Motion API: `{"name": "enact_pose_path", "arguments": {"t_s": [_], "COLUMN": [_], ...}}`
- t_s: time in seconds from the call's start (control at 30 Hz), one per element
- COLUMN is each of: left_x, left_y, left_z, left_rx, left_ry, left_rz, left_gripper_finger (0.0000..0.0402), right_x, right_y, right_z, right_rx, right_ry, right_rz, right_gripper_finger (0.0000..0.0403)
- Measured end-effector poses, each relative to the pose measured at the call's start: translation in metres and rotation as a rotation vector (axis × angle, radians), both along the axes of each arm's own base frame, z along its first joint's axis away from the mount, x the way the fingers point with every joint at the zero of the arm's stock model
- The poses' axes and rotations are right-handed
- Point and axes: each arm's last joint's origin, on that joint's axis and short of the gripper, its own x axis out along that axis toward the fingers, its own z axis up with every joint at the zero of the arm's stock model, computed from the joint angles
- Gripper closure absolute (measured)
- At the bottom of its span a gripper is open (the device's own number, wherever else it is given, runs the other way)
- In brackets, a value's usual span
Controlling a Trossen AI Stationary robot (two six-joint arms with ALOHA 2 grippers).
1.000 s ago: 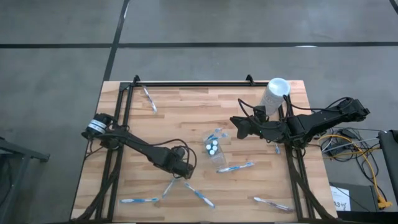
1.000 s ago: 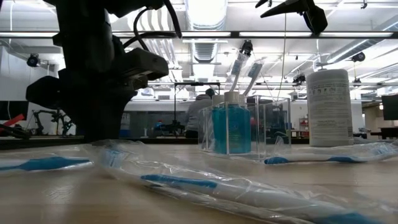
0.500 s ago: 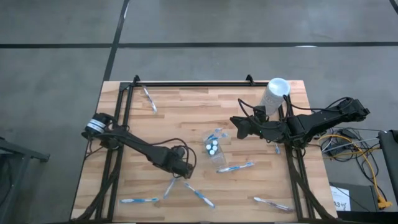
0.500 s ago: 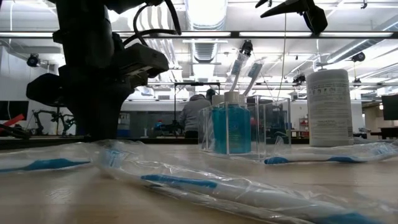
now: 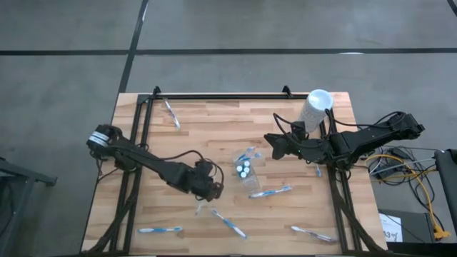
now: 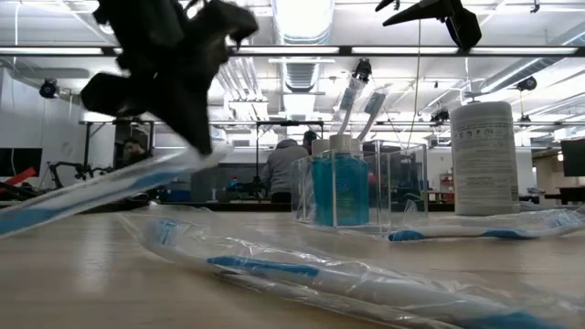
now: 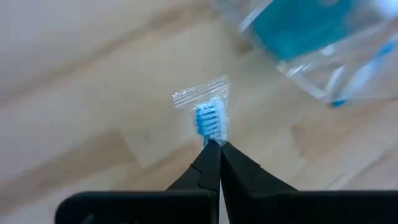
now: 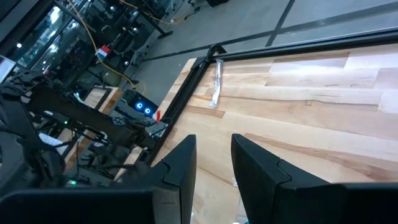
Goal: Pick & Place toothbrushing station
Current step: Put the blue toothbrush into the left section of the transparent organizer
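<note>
Butcher-block wood, pale and striped, forms the table (image 5: 214, 135), bounded at the far side by a black rail and along both sides by dark frame bars. Near the middle of the front half, the left gripper (image 5: 211, 191) has its two dark fingers pressed together on a wrapped toothbrush (image 6: 101, 185), the blue bristled head in its crinkled clear sleeve poking out just past the fingertips in the left wrist view; the low view shows the brush tilted, one end raised off the wood. Beside it, toward centre, stands the clear plastic box (image 5: 246, 171) holding small blue white-capped tubes (image 5: 244, 168) and upright brushes. Other slim blue-and-white toothbrushes lie scattered: one by the far-left rail (image 5: 171, 114), one at the front-left edge (image 5: 160, 230), one in front of the gripper (image 5: 228, 223), one just right of the box (image 5: 270, 192), and one near the front-right corner (image 5: 312, 233). Bare wood stretches across the far middle of the table. The right gripper (image 5: 274, 145) hovers above that open stretch, fingers parted and holding nothing. A tall white cylinder (image 5: 314, 109) stands at the far-right corner.
</note>
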Motion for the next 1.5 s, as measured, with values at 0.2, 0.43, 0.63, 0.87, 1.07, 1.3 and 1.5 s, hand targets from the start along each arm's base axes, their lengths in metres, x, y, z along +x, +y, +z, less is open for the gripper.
{"name": "enact_pose_path", "arguments": {"t_s": [0.2,0.43,0.63,0.87,1.07,1.3,1.5], "left_x": [0.0,0.0,0.005,0.014,0.021,0.032,0.037], "left_y": [0.005,0.01,0.01,0.013,0.024,0.054,0.07], "left_z": [0.033,0.07,0.091,0.096,0.095,0.097,0.102], "left_rx": [0.178,0.462,0.726,0.844,0.84,0.771,0.809], "left_ry": [-0.14,-0.304,-0.363,-0.409,-0.45,-0.509,-0.578], "left_rz": [-0.061,-0.119,-0.284,-0.309,-0.349,-0.446,-0.491], "left_gripper_finger": [0.0398,0.0394,0.0399,0.0394,0.0397,0.039,0.0395], "right_x": [0.0,0.0,0.0,0.0,0.0,0.0,0.0], "right_y": [0.0,0.0,0.0,0.0,0.0,0.0,0.0], "right_z": [0.0,0.0,0.0,0.0,0.0,0.0,0.0], "right_rx": [0.0,0.002,0.0,-0.001,0.0,0.0,0.001], "right_ry": [0.0,-0.003,0.0,0.0,0.0,0.0,-0.001], "right_rz": [0.0,-0.001,0.0,0.0,0.0,0.0,-0.001], "right_gripper_finger": [0.0305,0.0305,0.0305,0.0305,0.0305,0.0305,0.0305]}}
